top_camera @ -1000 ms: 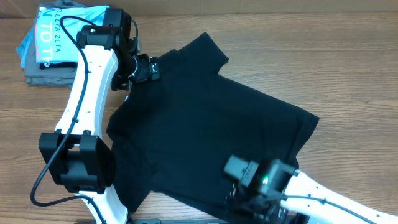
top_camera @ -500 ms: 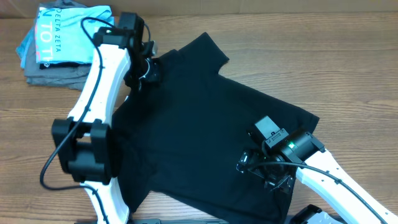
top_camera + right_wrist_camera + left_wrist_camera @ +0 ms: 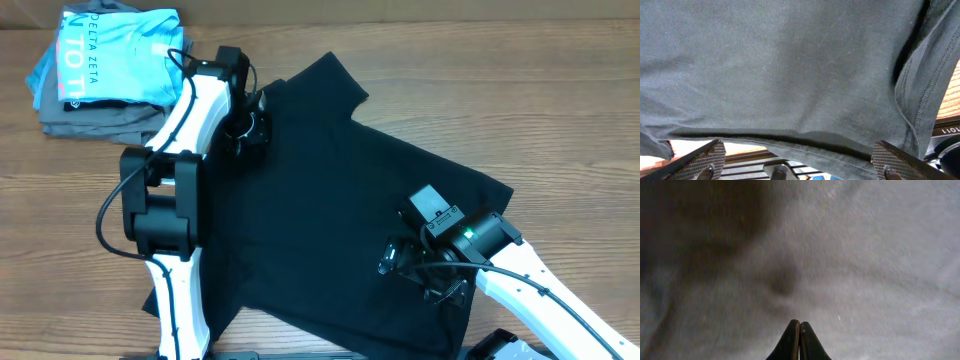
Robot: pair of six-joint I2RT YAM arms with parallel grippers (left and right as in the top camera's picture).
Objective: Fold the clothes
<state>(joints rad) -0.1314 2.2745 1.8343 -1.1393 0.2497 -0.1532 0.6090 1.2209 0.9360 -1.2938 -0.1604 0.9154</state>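
While I watch from overhead, the black T-shirt [image 3: 340,190] lies spread at a slant across the middle of the table [image 3: 560,90], with one sleeve reaching toward the far side and its lower part running to the near edge.

The left gripper [image 3: 250,128] sits on the shirt's far-left portion, just beside that far sleeve. On the left wrist camera the fingertips [image 3: 796,339] are pressed tight together, and blurred dark cloth fills the whole view beyond them. I see no fabric caught between them.

The right gripper [image 3: 415,270] is over the near-right part of the shirt, inside its outline. On the right wrist camera, its two fingers [image 3: 705,159] stand wide apart at the bottom corners, gripping nothing. The black fabric stretches across the view beyond them, with a stitched hem along its near edge and another seam down the right side. Strips of wooden tabletop show below the hem.

Well apart from the shirt, at the far left corner, a light blue T-shirt [image 3: 110,55] lies on top of grey folded garments [image 3: 85,120]. Its white lettering reads "DELTA ZETA", with larger letters "TO T" beside it; the rest is cut off by the fold.
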